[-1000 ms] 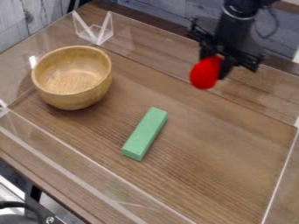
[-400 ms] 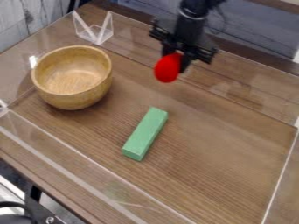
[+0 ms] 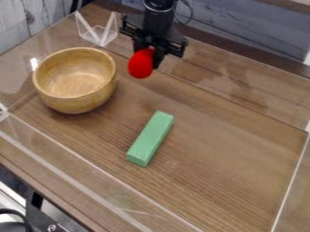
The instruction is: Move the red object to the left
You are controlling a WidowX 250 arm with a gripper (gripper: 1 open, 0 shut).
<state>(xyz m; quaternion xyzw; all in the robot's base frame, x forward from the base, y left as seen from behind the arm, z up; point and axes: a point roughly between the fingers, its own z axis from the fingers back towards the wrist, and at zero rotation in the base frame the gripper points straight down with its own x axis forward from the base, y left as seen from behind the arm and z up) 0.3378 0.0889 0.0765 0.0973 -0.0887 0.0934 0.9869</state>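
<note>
Red object (image 3: 141,62) clamped between the fingers of the black gripper (image 3: 149,54), carried above the wooden table (image 3: 230,136), just right of the wooden bowl (image 3: 75,79), green block (image 3: 150,138) well apart below, bare tabletop to the right, clear low wall (image 3: 145,210) along the near edge

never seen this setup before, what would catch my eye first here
The red toy fruit stands out most, held in the black gripper near the back of the table, just right of the wooden bowl. Next comes the flat green block, lying at a slant on the bare wooden table toward the middle.
</note>
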